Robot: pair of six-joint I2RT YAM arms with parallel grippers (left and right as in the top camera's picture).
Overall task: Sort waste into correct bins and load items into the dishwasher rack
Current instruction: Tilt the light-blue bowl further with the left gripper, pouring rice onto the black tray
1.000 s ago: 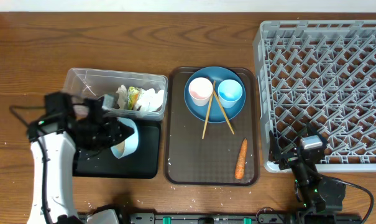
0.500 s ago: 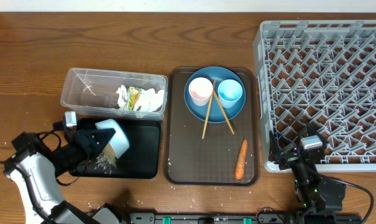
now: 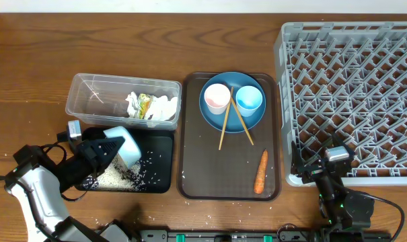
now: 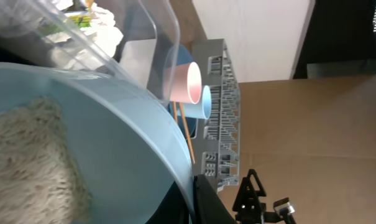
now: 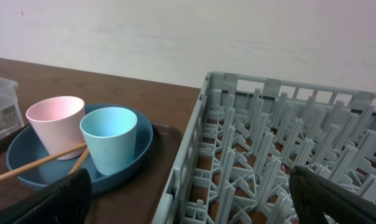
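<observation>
Left jaws clench one tilted bowl [image 3: 124, 145] over the black tray [image 3: 161, 143], rice [image 3: 119, 178] heaped inside its rim. Right jaws released beside the rack's [image 3: 281, 101] front edge. Two cups [image 3: 217, 97], two chopsticks [image 3: 225, 121], one carrot [image 3: 261, 171].

Left arm [image 3: 40, 193]: white shell, black joints, black cable looped alongside. Right arm [image 3: 336, 183]: black body, small grey block on top, thin black cable. Right pincer [image 5: 197, 199]: black fingers [image 5: 57, 202].

Pink cup [image 5: 54, 118] and light blue cup [image 5: 110, 138] are standing on round blue plate [image 5: 23, 155], 9 o'clock; grey plastic lattice rack [image 5: 268, 143] sitting 3 o'clock.
</observation>
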